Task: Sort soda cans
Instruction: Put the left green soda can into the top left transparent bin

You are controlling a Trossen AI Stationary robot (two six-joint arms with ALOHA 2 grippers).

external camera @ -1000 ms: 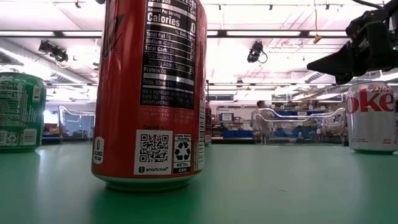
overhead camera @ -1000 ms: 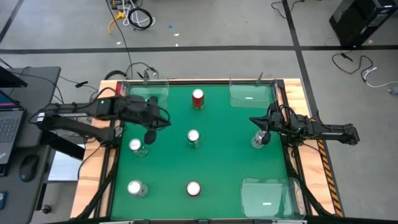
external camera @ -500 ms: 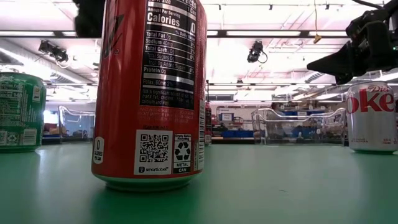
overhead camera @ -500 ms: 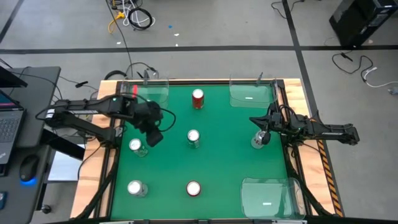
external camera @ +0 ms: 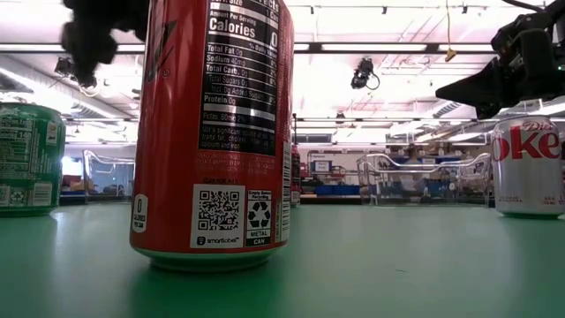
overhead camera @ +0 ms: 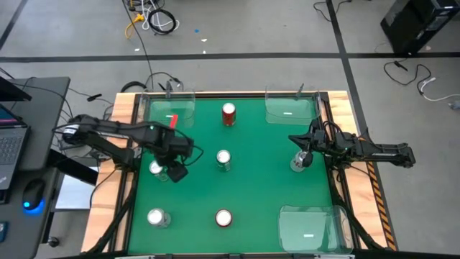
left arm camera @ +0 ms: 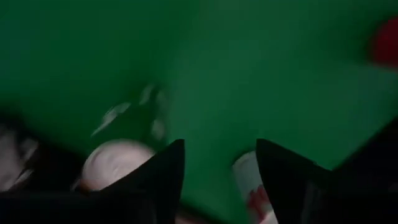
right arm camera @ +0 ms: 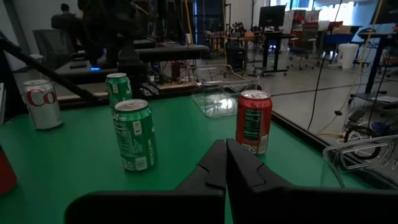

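Since the earlier frame the left gripper (overhead camera: 175,171) has swung from near the back tray down over the mat, and its fingers (left arm camera: 163,177) now stand apart. The green can (overhead camera: 157,168) stands upright just beside it, toward the table's left edge. The right gripper (overhead camera: 305,155) waits, shut and empty, beside the silver can (overhead camera: 297,164), so the left arm is much nearer the green can.

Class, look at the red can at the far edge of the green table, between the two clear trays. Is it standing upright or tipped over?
Upright. The red can shows its round silver top from above, and in the right wrist view it stands on its base.
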